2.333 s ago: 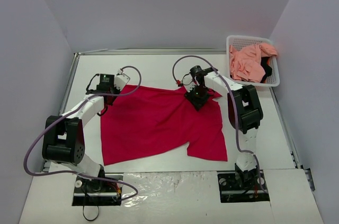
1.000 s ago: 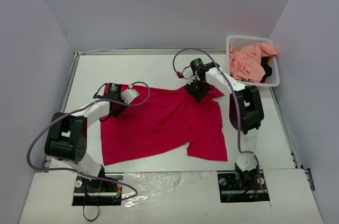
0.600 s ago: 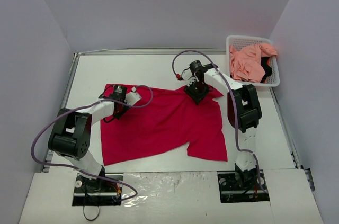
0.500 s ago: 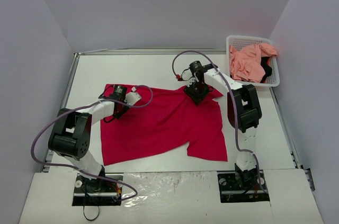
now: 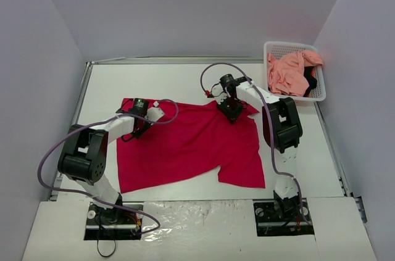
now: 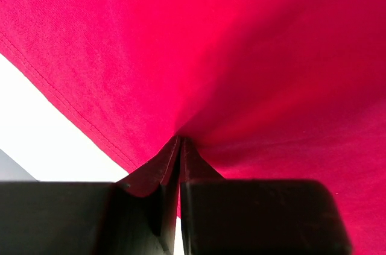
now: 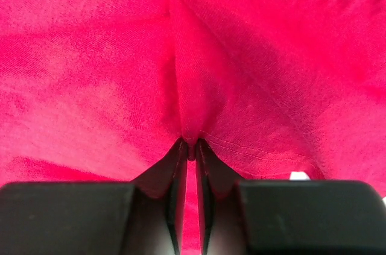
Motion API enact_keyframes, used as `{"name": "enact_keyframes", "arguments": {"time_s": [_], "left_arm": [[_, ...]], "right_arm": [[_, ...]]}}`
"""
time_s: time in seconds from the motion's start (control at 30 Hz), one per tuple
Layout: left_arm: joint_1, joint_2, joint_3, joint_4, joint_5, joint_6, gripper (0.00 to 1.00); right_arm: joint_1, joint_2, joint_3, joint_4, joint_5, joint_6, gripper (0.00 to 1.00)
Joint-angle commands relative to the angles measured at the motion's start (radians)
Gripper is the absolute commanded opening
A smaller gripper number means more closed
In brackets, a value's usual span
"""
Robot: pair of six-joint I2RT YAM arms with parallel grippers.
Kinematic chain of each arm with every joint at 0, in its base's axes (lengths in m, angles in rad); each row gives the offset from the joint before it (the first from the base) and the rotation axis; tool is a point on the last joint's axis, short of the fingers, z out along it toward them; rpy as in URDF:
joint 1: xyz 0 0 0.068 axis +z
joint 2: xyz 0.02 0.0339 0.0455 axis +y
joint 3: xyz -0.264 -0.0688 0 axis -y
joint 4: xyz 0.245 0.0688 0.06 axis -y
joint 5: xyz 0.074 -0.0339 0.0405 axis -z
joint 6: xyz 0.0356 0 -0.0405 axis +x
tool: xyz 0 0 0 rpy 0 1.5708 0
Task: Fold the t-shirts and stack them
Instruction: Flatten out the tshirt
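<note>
Both claws are on the crimson t-shirt (image 5: 185,144), which lies spread flat on the tabletop (image 5: 185,79). The left claw (image 6: 180,144) is clamped shut on a small tuck of cloth. The stitched hem runs just to its left, with bare tabletop beyond. The right claw (image 7: 190,146) is narrow, jaws almost together, with a ridge of the same shirt nipped between the tips and a seam line just ahead on its right.

My read is that I'm gripping the shirt's far edge for the first fold.

- **Lift:** raise both claws together and level, with the cloth taut between them so it doesn't sag in the middle.
- **Fold:** draw the edge back toward my bases and lay it on the near half, edges matched.
- **Risk:** the right pinch looks shallow and could slip, so go slow.
- **Layers:** I can't tell whether both layers are caught.

The salmon t-shirt (image 5: 285,71) and the black garment (image 5: 311,82) sit in the white basket (image 5: 290,44), well off to the right of my right claw, waiting.
</note>
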Motion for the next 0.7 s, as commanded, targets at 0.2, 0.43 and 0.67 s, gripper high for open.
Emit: {"name": "enact_keyframes", "arguments": {"time_s": [0.2, 0.43, 0.67], "left_arm": [[-0.002, 0.095, 0.094, -0.206, -0.009, -0.031, 0.02], [-0.002, 0.155, 0.154, -0.290, -0.024, -0.038, 0.02], [-0.002, 0.129, 0.125, -0.263, -0.026, -0.039, 0.02]], "right_arm": [[0.007, -0.045, 0.002, -0.047, 0.016, -0.002, 0.00], [-0.008, -0.143, -0.001, -0.047, 0.037, 0.000, 0.00], [-0.048, -0.204, 0.073, -0.050, 0.060, -0.014, 0.00]]}}
